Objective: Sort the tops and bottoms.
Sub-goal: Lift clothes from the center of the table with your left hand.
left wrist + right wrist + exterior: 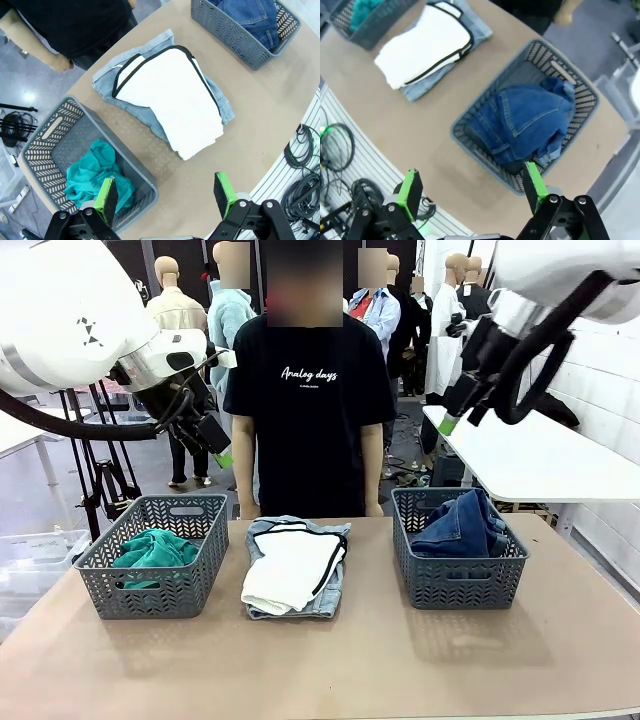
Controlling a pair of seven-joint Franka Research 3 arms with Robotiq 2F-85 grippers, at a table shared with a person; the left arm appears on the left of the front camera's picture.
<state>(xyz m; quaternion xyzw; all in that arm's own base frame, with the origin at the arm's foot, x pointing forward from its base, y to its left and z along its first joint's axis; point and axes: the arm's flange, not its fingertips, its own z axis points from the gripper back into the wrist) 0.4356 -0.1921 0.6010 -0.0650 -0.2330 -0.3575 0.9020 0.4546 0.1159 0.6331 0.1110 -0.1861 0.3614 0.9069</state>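
**A:** What is left to sort on the desk (400, 670)?

**B:** One stack in the middle, between the baskets: white shorts with black trim (292, 568) folded on top of light blue denim shorts (112, 95). The teal-green top (155, 548) lies in the left basket (150, 595). The dark blue jeans (460, 525) fill the right basket (455, 585).

**A:** Where could it go wrong?

**B:** At the stack, I'd say. A deep pinch may lift both pairs at once. A shallow one may slide the white shorts off and drag the denim pair out of fold. Both look like bottoms, so they belong with the jeans. A drop into the left basket would mix the sorts. A hanging leg could also snag a basket rim and shift it.

**A:** And the arms?

**B:** Both are raised well above the desk and tilted down toward it. The left end effector (165, 177) hangs high over the desk, between the left basket and the stack, fingers spread wide and empty. The right end effector (470, 170) hovers near the right basket's near corner, also spread, holding nothing.

**A:** Beyond that?

**B:** A person (310, 410) stands at the far edge behind the stack, so a long reach would come close.
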